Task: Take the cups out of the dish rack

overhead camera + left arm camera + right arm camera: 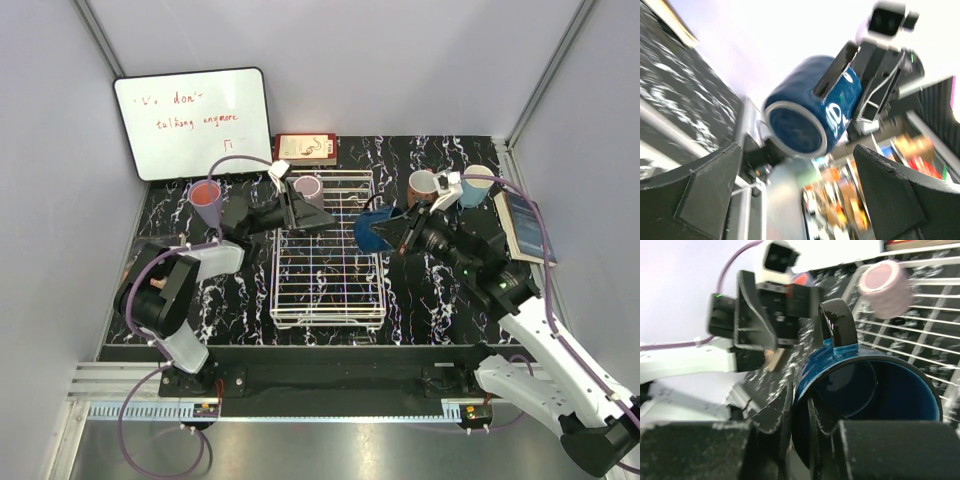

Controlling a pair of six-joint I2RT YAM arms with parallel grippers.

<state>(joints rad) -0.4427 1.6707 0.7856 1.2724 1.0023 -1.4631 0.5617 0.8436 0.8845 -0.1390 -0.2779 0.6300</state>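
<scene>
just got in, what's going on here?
Right tool is shut on the dark blue mug's rim, holding it at the dish rack's right edge. Left tool is open over the rack's far end, beside a mauve cup in it. The salmon pink cup, terracotta mug and light blue cup stand on the table.

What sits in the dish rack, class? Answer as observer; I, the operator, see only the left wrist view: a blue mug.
Observer: One mauve cup, at the rack's far end.
Operator: Where is the blue mug?
Observer: At the rack's right edge, its rim in the right gripper.
Operator: Cups outside?
Observer: Three on the table: pink cup left, brown mug and light blue cup right.
</scene>
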